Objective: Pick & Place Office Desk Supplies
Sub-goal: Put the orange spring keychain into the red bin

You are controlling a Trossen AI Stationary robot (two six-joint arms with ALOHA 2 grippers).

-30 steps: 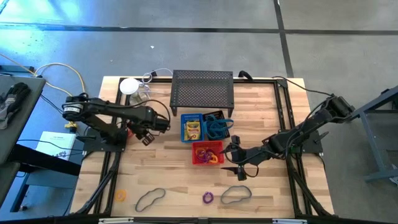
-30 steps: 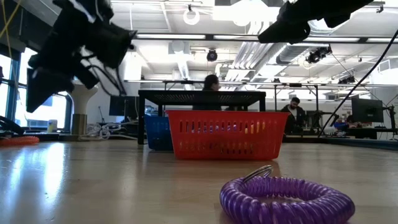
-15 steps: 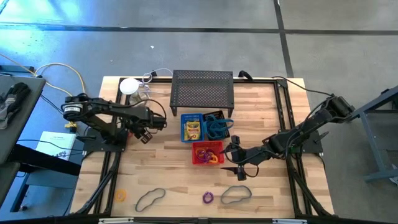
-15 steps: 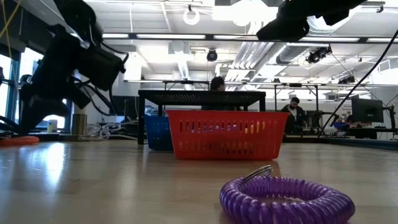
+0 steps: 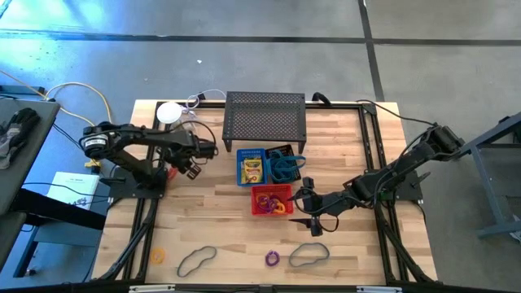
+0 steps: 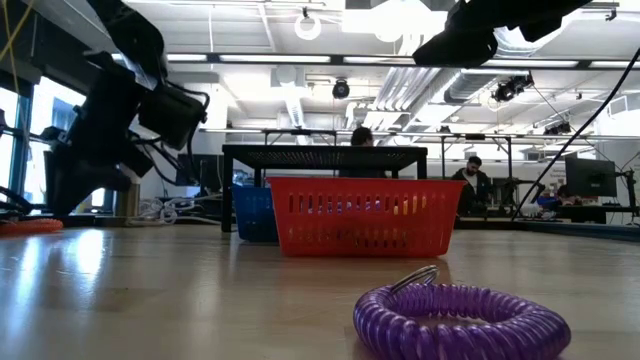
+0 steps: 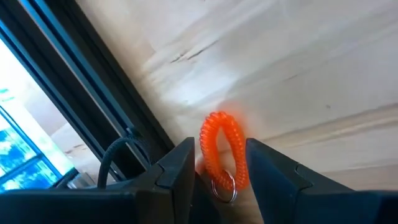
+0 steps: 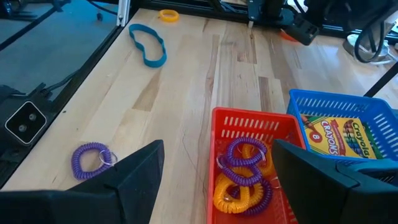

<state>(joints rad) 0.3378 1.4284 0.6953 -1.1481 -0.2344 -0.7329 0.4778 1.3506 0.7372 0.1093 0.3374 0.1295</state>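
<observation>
Near table's left edge, left end effector (image 7: 219, 163) straddling orange ring (image 7: 222, 154)

The desk (image 5: 220, 220) is pale planked wood, smooth, with a soft sheen in the low view. The red bin (image 8: 250, 124) and blue bin (image 8: 323, 102) look like glossy slotted plastic. The purple ring (image 6: 460, 322) is shiny coiled plastic; the orange ring (image 7: 222, 152) too, with a small metal loop. The rack (image 5: 265, 118) seems matt black metal mesh. The crayon box (image 8: 339, 138) is printed card.
</observation>
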